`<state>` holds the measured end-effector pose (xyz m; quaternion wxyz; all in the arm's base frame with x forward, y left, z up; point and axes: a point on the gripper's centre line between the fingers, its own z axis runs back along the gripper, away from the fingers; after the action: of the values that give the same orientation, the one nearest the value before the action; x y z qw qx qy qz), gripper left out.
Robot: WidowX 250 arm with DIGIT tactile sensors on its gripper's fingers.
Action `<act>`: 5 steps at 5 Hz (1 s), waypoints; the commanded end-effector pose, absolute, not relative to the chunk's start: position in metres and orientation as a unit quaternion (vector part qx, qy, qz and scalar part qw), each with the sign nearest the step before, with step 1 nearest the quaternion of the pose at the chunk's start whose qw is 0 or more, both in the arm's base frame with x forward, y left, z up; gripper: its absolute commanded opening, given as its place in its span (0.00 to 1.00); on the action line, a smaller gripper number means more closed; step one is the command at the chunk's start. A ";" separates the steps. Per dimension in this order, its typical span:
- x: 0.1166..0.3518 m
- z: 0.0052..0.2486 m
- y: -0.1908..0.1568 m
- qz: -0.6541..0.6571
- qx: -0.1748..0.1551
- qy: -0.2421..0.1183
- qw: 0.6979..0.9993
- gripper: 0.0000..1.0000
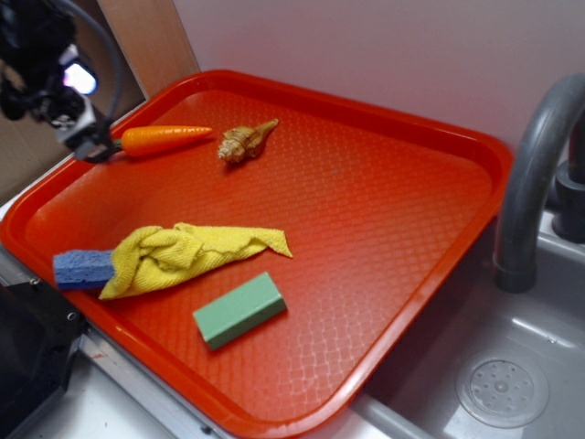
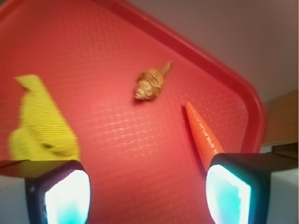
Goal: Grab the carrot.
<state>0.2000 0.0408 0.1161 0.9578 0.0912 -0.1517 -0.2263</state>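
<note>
Gripper: your gripper [image 1: 94, 146] sits at the tray's 10 o'clock edge in the outside view. In the wrist view the two fingers [image 2: 236, 189] stand far apart, wide open, with nothing between them.
Carrot: the carrot [image 1: 164, 138] lies flat on the tray, its green end toward the gripper and its tip pointing toward 3 o'clock. In the wrist view its thick end disappears behind the right-hand finger, so it is below that finger, not centred in the gap. You cannot tell whether they touch.
Tray: the red tray [image 1: 402, 238] holds everything. Just past the carrot's tip lies a tan shell [image 1: 245, 142], apart from it. A yellow cloth [image 1: 187, 256] lies toward 7 o'clock, draped partly over a blue sponge [image 1: 80, 268]; a green block [image 1: 239, 310] sits near 6 o'clock.
Sink: a grey basin with a drain [image 1: 502, 390] lies at the tray's 4 o'clock corner, with a grey spout [image 1: 535, 174] at 3 o'clock.
Views: only the outside view shows the sponge, block and sink. The wrist view shows you the finger gap, the carrot, the shell and part of the cloth.
</note>
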 end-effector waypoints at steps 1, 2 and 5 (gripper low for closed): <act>0.255 0.115 0.094 -0.178 0.094 -0.142 0.969 1.00; 0.265 0.108 0.107 -0.189 0.094 -0.123 0.970 1.00; 0.269 0.045 0.110 -0.238 0.111 -0.050 0.964 1.00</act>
<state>0.2590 0.1101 0.0333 0.9671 0.0991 -0.0313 -0.2322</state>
